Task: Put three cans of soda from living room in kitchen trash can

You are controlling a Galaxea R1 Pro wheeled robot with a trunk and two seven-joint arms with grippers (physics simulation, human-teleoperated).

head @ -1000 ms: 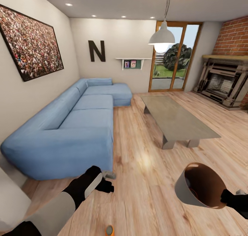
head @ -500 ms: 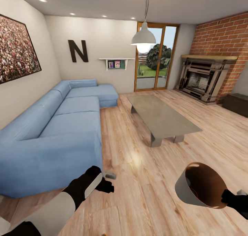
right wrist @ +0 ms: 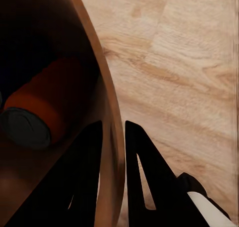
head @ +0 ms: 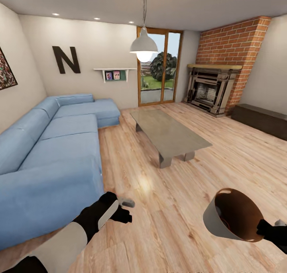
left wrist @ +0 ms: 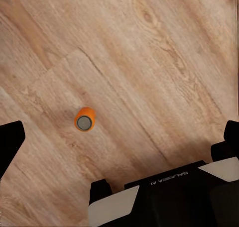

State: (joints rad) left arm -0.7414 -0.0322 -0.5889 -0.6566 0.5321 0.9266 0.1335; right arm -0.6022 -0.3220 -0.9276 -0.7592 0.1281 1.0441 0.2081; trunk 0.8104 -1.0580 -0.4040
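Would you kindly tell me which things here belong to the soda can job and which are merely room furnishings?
Job:
- bin, its wall pinched by the right gripper
- soda can lying inside the bin
- soda can standing on the floor, below the open left gripper

Furnishings:
- sofa
- coffee table
- fireplace
- hanging lamp

I am rotating the head view rightward: the sofa (head: pixel 52 153) and coffee table (head: pixel 169 133) are sliding left in frame, the fireplace (head: pixel 210 87) is coming fully into view, and the wall picture (head: pixel 6 71) is leaving.
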